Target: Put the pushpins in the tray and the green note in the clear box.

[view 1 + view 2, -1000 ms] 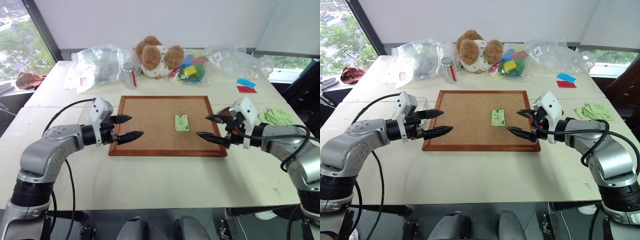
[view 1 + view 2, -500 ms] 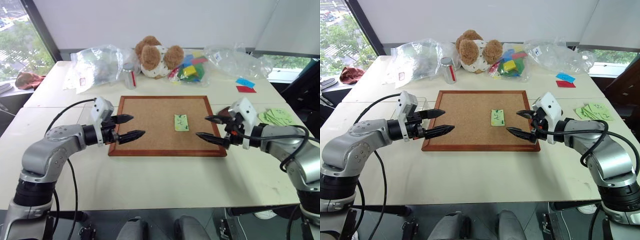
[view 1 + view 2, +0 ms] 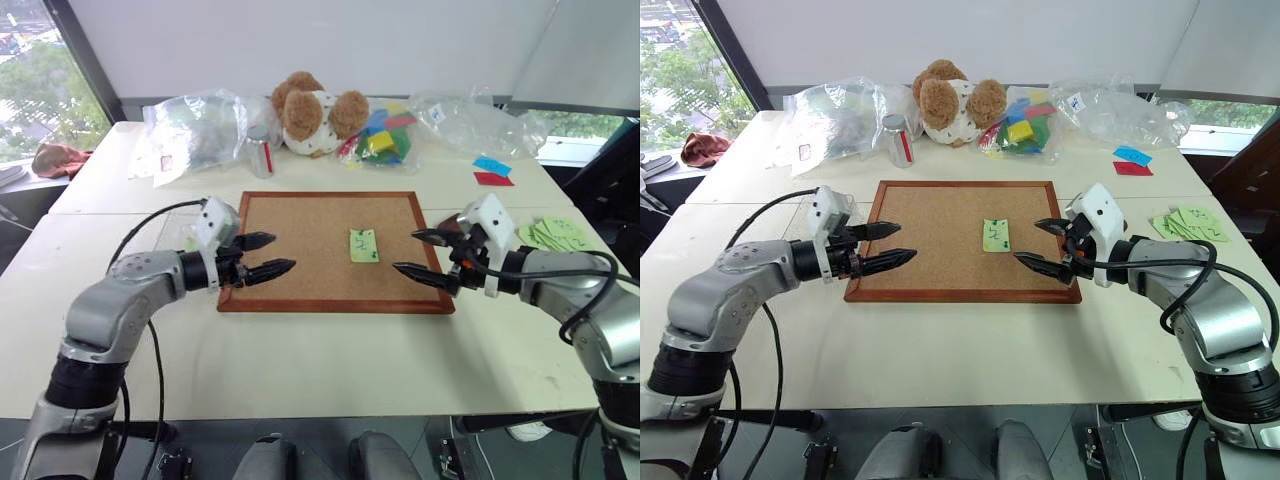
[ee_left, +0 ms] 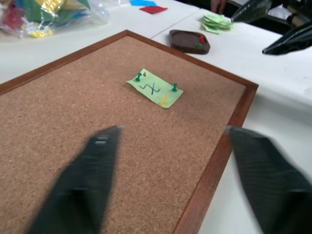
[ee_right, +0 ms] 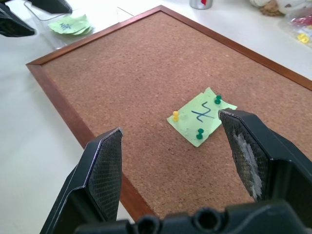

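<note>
Both end effectors, left [image 3: 268,255] and right [image 3: 416,254], empty, fingers apart; green note [image 5: 201,116] bears dark "2"-like scrawl.

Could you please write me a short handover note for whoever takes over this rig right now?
Left gripper: open, empty, over the corkboard's left edge.
Right gripper: open, empty, over the board's right edge.
Green note: pinned to the board by three pushpins, two green, one yellow.
Tray: on the table beside the board's right edge, already holding a few pins.
Clear box: off the board's left side, with green slips inside.
Left: pull three pins, tray them, box the note.
</note>
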`<state>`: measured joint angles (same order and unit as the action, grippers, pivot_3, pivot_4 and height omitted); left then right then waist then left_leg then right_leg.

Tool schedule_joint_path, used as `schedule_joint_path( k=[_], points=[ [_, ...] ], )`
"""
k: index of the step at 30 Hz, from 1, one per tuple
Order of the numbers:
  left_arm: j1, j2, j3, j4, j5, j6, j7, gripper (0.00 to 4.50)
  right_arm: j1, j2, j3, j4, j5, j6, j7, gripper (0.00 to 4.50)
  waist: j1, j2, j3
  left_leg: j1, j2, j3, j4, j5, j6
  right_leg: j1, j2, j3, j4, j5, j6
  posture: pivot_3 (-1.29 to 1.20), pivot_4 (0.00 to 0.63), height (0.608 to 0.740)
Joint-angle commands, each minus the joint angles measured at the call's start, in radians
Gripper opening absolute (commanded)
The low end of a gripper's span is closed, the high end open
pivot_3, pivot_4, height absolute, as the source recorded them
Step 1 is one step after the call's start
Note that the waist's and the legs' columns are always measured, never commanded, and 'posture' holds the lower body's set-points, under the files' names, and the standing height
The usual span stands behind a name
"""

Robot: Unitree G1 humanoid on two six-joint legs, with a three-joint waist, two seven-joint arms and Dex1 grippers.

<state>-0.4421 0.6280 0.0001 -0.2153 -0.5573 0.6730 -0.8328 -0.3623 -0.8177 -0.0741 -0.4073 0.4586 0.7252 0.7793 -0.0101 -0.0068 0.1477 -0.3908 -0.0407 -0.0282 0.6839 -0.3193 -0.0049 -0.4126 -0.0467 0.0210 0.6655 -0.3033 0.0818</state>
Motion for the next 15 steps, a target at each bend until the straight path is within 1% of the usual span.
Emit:
schedule_joint_path(
  k=[1,2,3,4,10,15],
  points=[
    [-0.001,-0.016,-0.043,0.039,0.077,-0.094,-0.005,1.19,-0.021,0.013,-0.005,-0.006,-0.01,-0.016,-0.019,3.47,0.0,0.0,0.0,0.0,0.0,0.0,0.0,0.0,0.0,0.0,0.0,0.0,0.0,0.0,0.0,0.0,0.15,0.74],
    [0.001,-0.026,-0.058,0.053,0.097,-0.115,-0.002,0.68,-0.025,0.016,-0.003,-0.004,-0.013,-0.016,-0.022,3.47,0.0,0.0,0.0,0.0,0.0,0.0,0.0,0.0,0.0,0.0,0.0,0.0,0.0,0.0,0.0,0.0,0.15,0.74],
    [0.0,-0.041,-0.073,0.071,0.116,-0.134,0.001,0.27,-0.03,0.022,0.0,0.0,-0.019,-0.016,-0.028,3.47,0.0,0.0,0.0,0.0,0.0,0.0,0.0,0.0,0.0,0.0,0.0,0.0,0.0,0.0,0.0,0.0,0.15,0.74],
    [-0.007,-0.06,-0.086,0.092,0.136,-0.149,0.013,0.04,-0.035,0.028,0.003,0.006,-0.02,-0.012,-0.036,3.47,0.0,0.0,0.0,0.0,0.0,0.0,0.0,0.0,0.0,0.0,0.0,0.0,0.0,0.0,0.0,0.0,0.15,0.74],
    [-0.082,-0.205,-0.147,0.283,0.23,-0.24,0.061,0.04,-0.112,0.089,0.072,0.087,-0.077,0.024,-0.11,3.47,0.001,0.0,0.0,0.0,0.0,0.0,0.001,0.0,0.0,0.0,0.0,0.0,0.001,0.0,0.0,0.0,0.15,0.74],
    [-0.117,-0.262,-0.184,0.422,0.329,-0.331,0.096,0.04,-0.238,0.201,0.153,0.231,-0.144,0.064,-0.196,3.47,-0.007,0.0,0.0,0.0,0.0,0.001,0.0,0.001,-0.001,-0.002,0.001,0.0,0.002,0.0,0.0,0.0,0.15,0.74]
  ],
)
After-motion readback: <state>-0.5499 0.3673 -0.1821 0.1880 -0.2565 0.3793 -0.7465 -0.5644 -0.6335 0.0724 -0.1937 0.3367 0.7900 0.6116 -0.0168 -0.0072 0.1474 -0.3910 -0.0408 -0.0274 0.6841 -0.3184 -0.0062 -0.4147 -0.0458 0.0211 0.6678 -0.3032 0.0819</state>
